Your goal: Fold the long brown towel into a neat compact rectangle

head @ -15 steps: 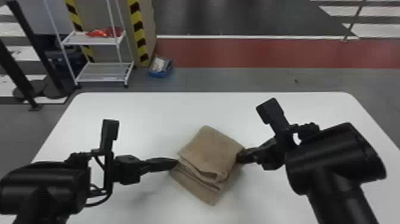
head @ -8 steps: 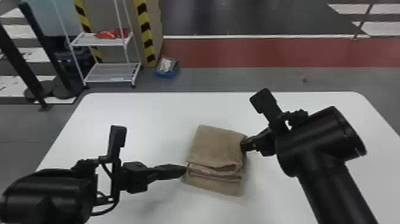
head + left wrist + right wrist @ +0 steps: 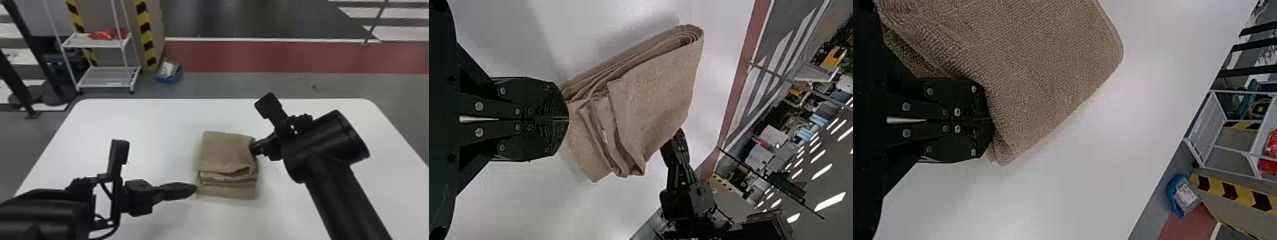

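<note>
Head view: holding the left claw and right claw narrow, fingers together, at opposite sides of the brown towel, itself lying folded on the desk, and possibly risking skewing its stacked layers by pushing unevenly.

No text, label, number or sign can be read anywhere here.

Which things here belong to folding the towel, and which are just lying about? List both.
Part of the job:
- brown towel, folded in layers
- white table under it
- left hand and right hand, at opposite sides of the towel

Just lying about:
- white shelf rack
- red items on its upper shelf
- blue container on the floor
</note>
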You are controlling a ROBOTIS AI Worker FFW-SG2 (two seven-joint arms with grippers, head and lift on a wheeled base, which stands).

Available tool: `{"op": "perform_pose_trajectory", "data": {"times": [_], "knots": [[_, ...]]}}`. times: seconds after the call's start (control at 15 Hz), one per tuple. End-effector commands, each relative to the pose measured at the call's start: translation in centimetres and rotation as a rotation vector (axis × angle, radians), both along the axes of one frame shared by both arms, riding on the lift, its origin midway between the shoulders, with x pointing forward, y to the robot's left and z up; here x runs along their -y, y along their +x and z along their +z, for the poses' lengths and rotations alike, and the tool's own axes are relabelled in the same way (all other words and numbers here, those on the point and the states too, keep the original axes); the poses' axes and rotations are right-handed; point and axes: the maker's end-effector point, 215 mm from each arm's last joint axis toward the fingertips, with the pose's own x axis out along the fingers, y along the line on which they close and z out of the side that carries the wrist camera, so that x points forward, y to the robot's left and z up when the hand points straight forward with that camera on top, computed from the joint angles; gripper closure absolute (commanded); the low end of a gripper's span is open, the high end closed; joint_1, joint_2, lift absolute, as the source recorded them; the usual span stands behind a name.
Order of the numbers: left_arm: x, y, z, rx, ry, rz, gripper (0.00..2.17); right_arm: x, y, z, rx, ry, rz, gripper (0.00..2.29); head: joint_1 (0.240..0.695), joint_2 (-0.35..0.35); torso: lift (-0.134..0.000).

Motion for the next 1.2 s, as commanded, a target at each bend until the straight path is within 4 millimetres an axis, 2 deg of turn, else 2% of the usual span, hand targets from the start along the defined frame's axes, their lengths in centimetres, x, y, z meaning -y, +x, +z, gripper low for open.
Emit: {"op": "perform_pose_trajectory", "data": {"times": [0.0,0.13,0.2,0.4,1.0,1.07,1.13], "knots": [[-0.2,0.4,0.1,0.01,0.014,0.014,1.73,-0.5,0.1,0.1,0.017,0.006,0.02,1.95,0.695,-0.005,-0.124],[-0.8,1.4,-0.3,0.039,0.057,0.049,1.73,-0.7,-0.5,-0.1,0.011,0.011,0.019,1.95,0.695,0.0,-0.124],[-0.9,1.4,-0.5,0.035,0.06,0.053,1.73,-1.0,-0.8,0.5,0.015,0.032,0.019,1.95,0.695,0.008,-0.124],[-0.7,1.3,-0.7,0.034,0.06,0.049,1.73,-1.1,-1.7,-0.1,-0.006,0.055,0.015,1.95,0.695,0.016,-0.124],[0.1,-0.6,-0.7,0.024,0.049,0.016,1.73,-2.9,-1.5,0.4,0.032,0.061,0.082,1.93,0.695,0.019,-0.124],[-0.4,-0.4,-0.5,0.028,0.053,0.024,1.73,-3.3,-2.2,0.6,0.024,0.072,0.09,1.77,0.695,0.02,-0.124],[-1.2,0.0,0.1,0.041,0.056,0.037,1.73,-3.6,-3.3,0.7,0.013,0.084,0.091,1.42,0.695,0.023,-0.124]]}}
